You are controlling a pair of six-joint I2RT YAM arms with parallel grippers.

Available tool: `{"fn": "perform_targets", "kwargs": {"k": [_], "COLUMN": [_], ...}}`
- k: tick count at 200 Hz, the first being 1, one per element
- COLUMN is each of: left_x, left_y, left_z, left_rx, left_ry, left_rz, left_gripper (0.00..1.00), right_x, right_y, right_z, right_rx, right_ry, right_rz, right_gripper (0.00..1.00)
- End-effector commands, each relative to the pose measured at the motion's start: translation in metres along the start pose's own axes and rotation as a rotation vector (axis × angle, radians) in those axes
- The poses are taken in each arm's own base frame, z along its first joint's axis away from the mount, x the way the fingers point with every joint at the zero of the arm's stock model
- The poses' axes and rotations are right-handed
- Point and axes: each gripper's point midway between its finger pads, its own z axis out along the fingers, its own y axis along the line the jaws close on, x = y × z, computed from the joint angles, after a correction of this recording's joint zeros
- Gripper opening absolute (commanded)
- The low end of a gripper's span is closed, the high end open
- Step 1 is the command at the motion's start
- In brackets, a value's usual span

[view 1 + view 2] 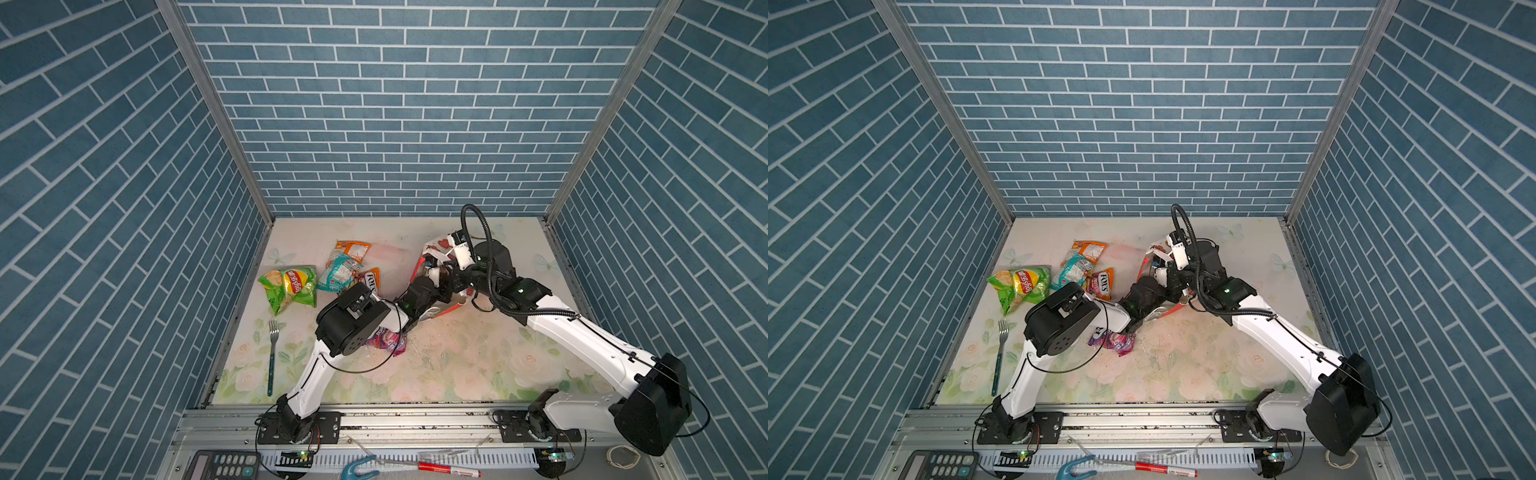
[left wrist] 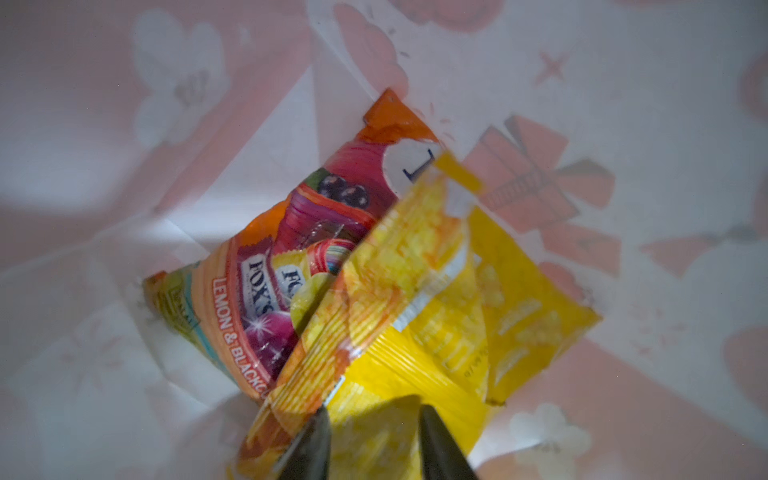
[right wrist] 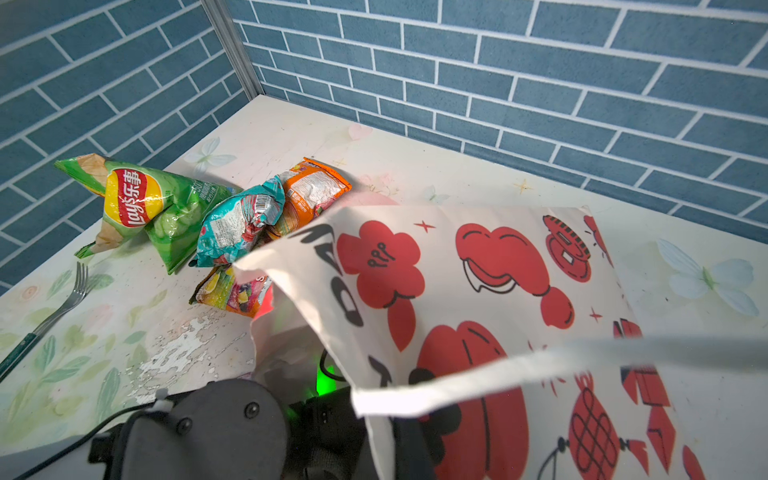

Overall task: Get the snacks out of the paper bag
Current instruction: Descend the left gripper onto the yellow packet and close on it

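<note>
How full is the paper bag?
Not empty. Left wrist view shows a yellow packet and a FOX'S bag lying inside the paper bag.

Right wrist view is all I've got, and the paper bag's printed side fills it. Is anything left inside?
Observer: Yes. The left wrist view looks into the paper bag and shows two packets: an orange FOX'S packet with a yellow packet lying over it.
Operator: Where's the left gripper?
Observer: The left gripper is inside the bag. Its jaws are open, one finger on either side of the yellow packet's near edge.
Operator: Anything out on the table that I can't see?
Observer: In both top views a purple packet lies on the table, partly under the left arm.
</note>
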Motion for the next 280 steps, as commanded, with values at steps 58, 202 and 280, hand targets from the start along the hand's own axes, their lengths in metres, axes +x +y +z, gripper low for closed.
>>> {"fn": "perform_targets", "kwargs": {"k": [58, 202, 280], "left_x": [-0.007, -0.024, -0.019], "left_y": [-0.017, -0.020, -0.021], "left_z": [0.003, 0.025, 0.025], "left_rx": [0.108, 0.111, 0.118], "left_ry": [-0.006, -0.090, -0.064], "left_rz": [0.056, 0.117, 0.130], "left_gripper": [1.00, 0.98, 0.01], "right_x": [-0.008, -0.019, -0.021], "right_y": [0.013, 0.009, 0.000], "right_z": [-0.011, -0.026, -0.032], "right_rx": [-0.103, -0.184, -0.170], "right_ry": [-0.043, -0.125, -0.139], "right_rz": [-0.010, 0.067, 0.082], "right_gripper": [0.00, 0.00, 0.00]}}
